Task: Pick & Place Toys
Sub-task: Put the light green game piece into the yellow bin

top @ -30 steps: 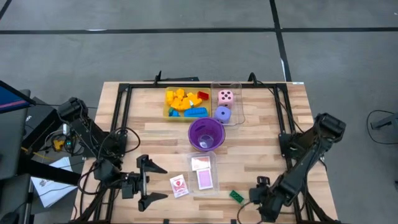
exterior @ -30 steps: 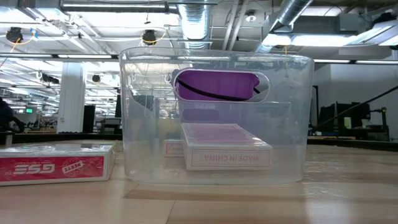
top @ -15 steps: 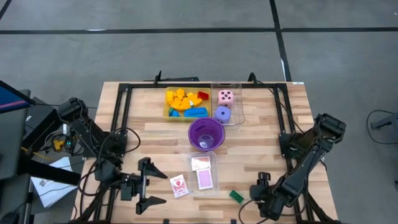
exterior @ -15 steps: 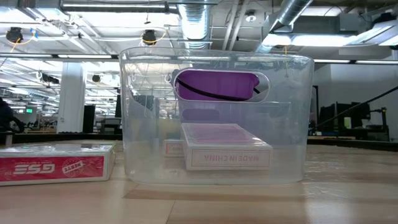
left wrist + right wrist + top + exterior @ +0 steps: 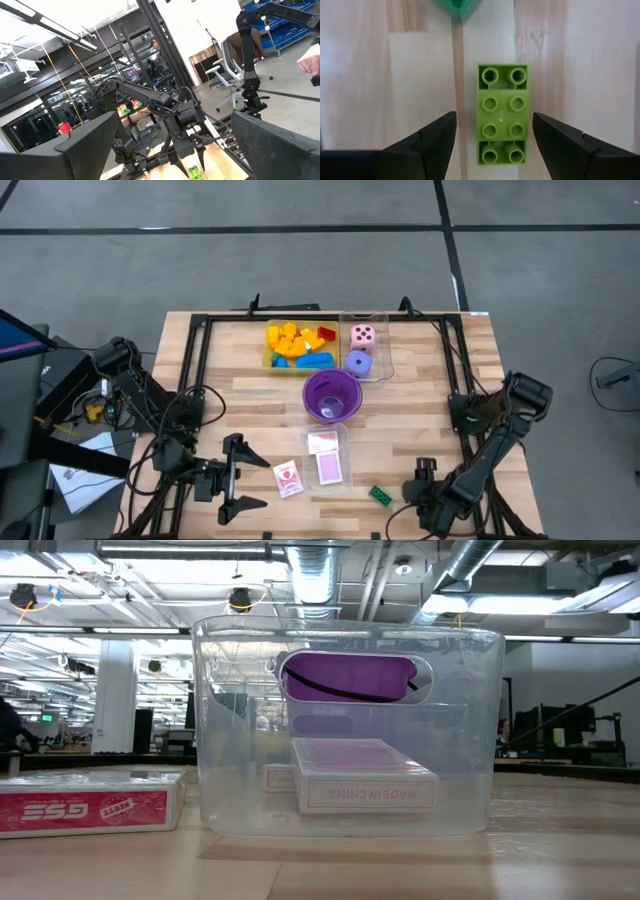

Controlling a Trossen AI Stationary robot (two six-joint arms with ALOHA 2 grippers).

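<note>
Directly under the right gripper, its jaws stand apart on either side of a light green brick with two rows of studs, lying flat on the wooden counter; neither jaw touches it. Just beyond the brick's far end a corner of a darker green brick shows. From above, that right gripper sits near the counter's front edge, toward the right corner, with the dark green brick just beside it.

The left gripper waits near the front edge on the left side, jaws wide apart and holding nothing.

Between the two, a clear tray holds a pink card box; in the low view its end reads "MADE IN CHINA". Beside the tray lies a white-red card pack, whose red side carries mirrored lettering I cannot make out.

Toward the middle stands a purple cup. Near the back edge a yellow tray holds yellow, orange, blue and red bricks, and a second clear tray next to it holds a pink die and a purple die.
</note>
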